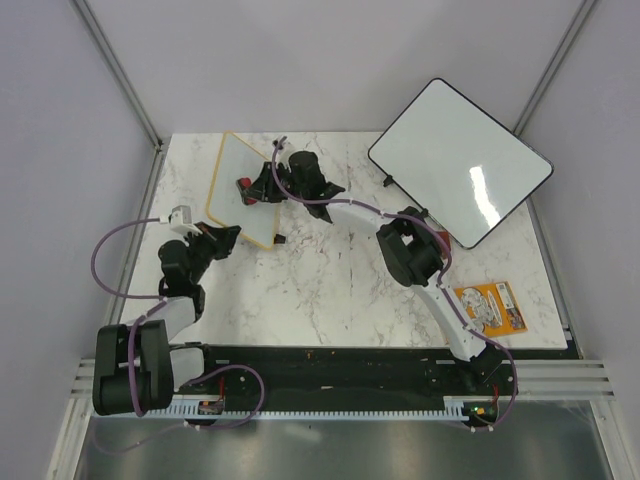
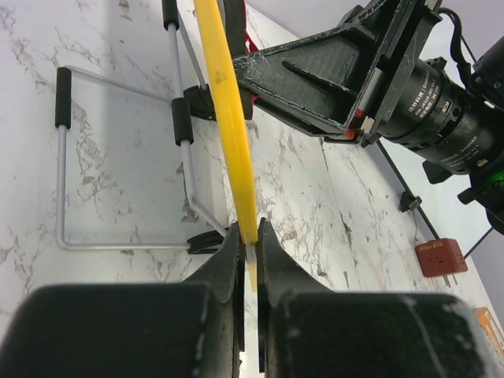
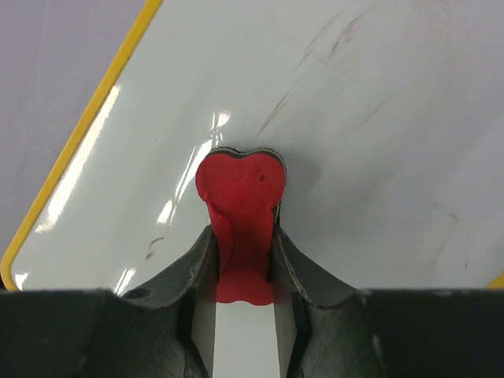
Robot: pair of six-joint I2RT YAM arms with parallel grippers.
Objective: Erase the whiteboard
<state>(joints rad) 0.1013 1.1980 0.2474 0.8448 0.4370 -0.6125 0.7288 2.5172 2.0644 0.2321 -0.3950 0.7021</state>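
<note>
The main risk, as we judge it, is the whiteboard (image 3: 354, 157) giving way under the wipe; it stands tilted on a thin wire stand (image 2: 61, 189) at the far left of the table, and the left claw (image 2: 250, 240) steadies it only by a narrow pinch on the yellow frame (image 2: 228, 102) at the near edge, so a hard push from the other side could twist the frame out of that pinch or rock the board back on its stand; a second risk is the eraser (image 3: 239, 197) sliding in its grip, since the right claw (image 3: 242, 236) clamps just its narrow middle while the heart-shaped head sits flat against the white face; faint grey marks (image 3: 276, 118) lie above and to the right of the head, with a few specks down to its left (easy to miss in the glare), so a short stroke would leave them; the board's face fills the view straight ahead of the right claw, touching the eraser.
</note>
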